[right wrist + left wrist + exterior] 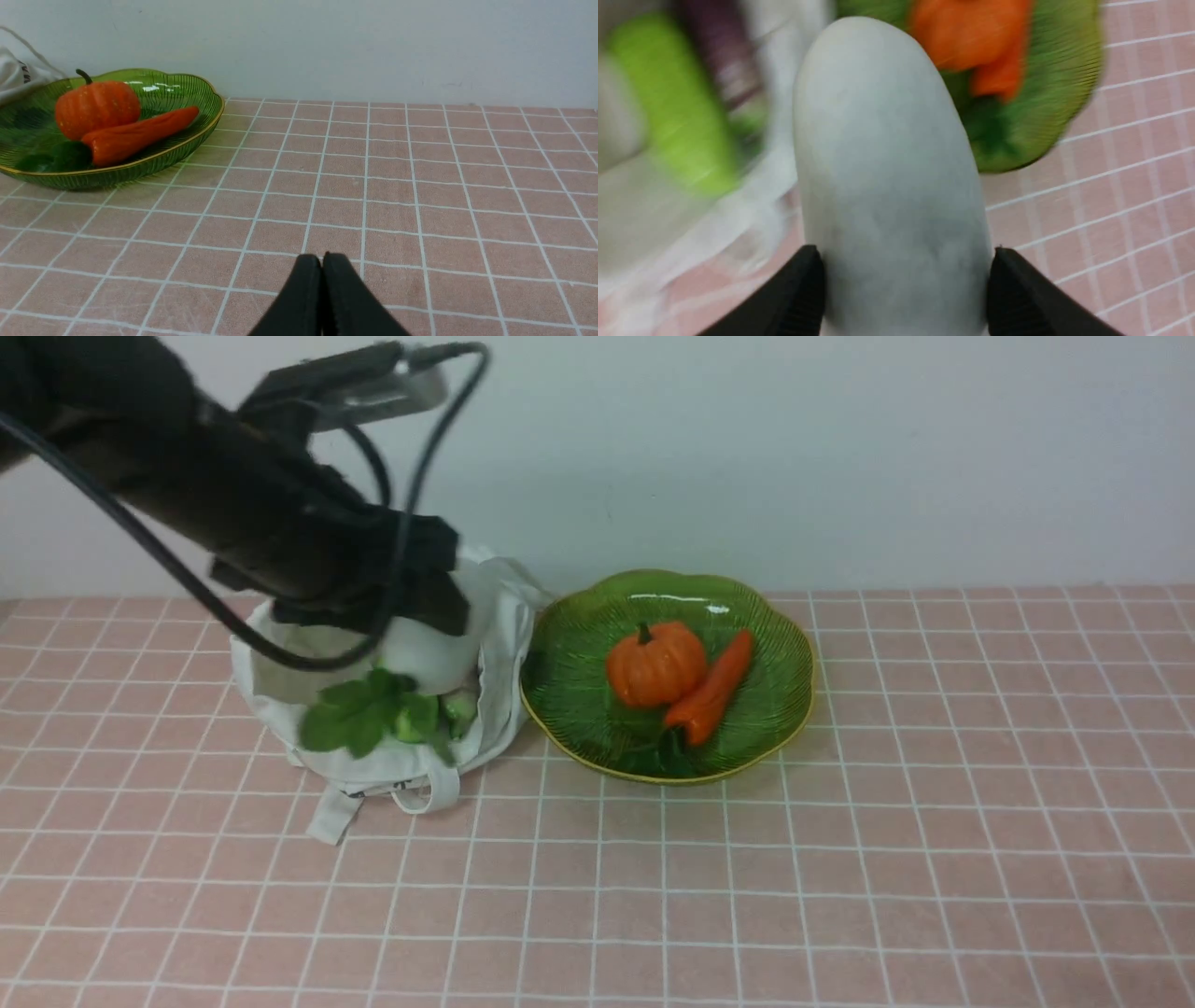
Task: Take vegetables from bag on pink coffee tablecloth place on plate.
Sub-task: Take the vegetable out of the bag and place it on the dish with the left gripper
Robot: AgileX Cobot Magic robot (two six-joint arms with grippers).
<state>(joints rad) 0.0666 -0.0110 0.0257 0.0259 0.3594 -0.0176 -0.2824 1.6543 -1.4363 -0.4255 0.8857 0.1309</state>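
My left gripper is shut on the white radish and holds it just above the open canvas bag, its green leaves hanging down. In the left wrist view the radish fills the space between both black fingers. The green cucumber and purple eggplant lie blurred in the bag. The green plate holds the pumpkin and carrot. My right gripper is shut and empty, low over the pink tablecloth, right of the plate.
The bag's strap handles trail onto the cloth toward me. The bag touches the plate's left edge. A white wall runs along the back of the table. The right arm does not show in the front view.
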